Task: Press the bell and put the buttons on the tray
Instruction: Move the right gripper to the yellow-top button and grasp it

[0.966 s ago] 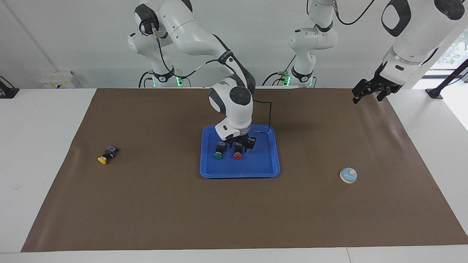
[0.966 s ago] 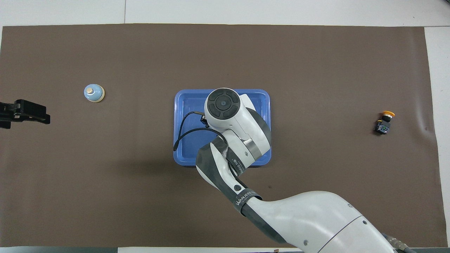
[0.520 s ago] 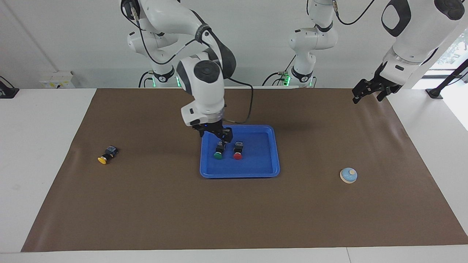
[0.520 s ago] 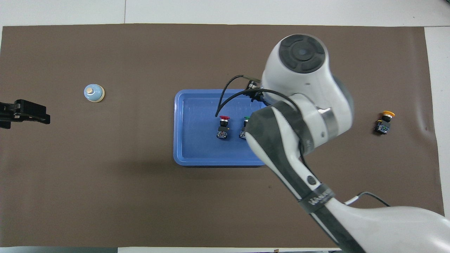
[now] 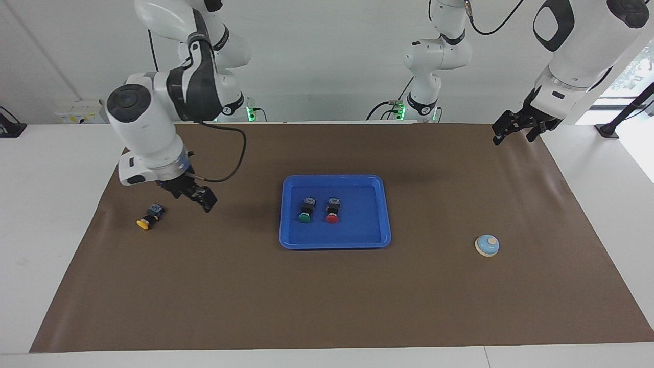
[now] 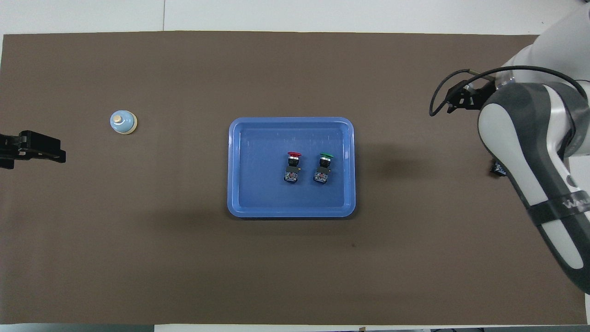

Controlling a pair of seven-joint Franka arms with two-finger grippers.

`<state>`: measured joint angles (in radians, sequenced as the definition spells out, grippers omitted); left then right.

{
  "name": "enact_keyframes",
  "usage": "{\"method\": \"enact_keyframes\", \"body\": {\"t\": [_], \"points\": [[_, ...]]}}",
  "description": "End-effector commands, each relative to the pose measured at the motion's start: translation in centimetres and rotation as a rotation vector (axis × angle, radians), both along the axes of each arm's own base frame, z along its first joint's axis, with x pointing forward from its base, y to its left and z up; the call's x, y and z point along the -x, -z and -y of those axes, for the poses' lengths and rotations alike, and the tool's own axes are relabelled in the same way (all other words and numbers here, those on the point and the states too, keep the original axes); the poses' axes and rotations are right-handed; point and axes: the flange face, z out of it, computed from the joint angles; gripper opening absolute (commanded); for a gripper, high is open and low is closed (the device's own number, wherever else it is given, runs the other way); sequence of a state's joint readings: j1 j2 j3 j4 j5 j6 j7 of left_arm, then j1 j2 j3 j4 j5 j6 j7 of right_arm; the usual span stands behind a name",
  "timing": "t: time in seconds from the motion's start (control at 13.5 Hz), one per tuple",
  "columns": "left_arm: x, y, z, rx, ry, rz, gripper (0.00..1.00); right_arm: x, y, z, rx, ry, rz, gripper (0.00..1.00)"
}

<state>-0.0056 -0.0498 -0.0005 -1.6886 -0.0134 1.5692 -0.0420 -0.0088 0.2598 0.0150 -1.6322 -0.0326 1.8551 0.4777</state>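
Two buttons, green point(image 5: 304, 211) and red point(image 5: 332, 210), lie side by side in the blue tray point(image 5: 334, 240); the yellow button point(image 5: 149, 216) rests at the tray's 9 o'clock in the facing view, beside the raised right gripper point(image 5: 196, 197), jaws empty, aperture indeterminate; the bell point(image 5: 487, 245) sits at 3 o'clock; the left gripper point(image 5: 512, 127) waits, jaw state indeterminate.

You have two buttons point(image 5: 318, 210) in the tray point(image 5: 368, 237) — third point(image 5: 149, 216) toward the right arm's end, bell point(image 5: 487, 245) toward the left arm's.
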Motion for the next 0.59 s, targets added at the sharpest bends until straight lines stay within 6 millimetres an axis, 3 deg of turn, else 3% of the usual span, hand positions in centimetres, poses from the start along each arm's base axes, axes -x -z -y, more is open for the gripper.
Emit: {"method": "enact_keyframes", "body": {"t": [0.0,0.15,0.3,0.52], "points": [[0.6,-0.3,-0.1,0.01,-0.004,-0.001,1.0,3.3,4.5,5.8,0.014,-0.004,0.041,1.0],[0.6,-0.3,-0.1,0.01,-0.004,-0.001,1.0,5.6,8.9,9.8,0.039,0.008,0.093,1.0],[0.5,-0.3,-0.1,0.01,-0.004,0.001,1.0,6.2,11.1,13.0,0.051,0.045,0.097,1.0],[0.6,-0.3,-0.1,0.01,-0.004,-0.001,1.0,6.6,14.9,14.5,0.046,0.073,0.101,1.0]]}}
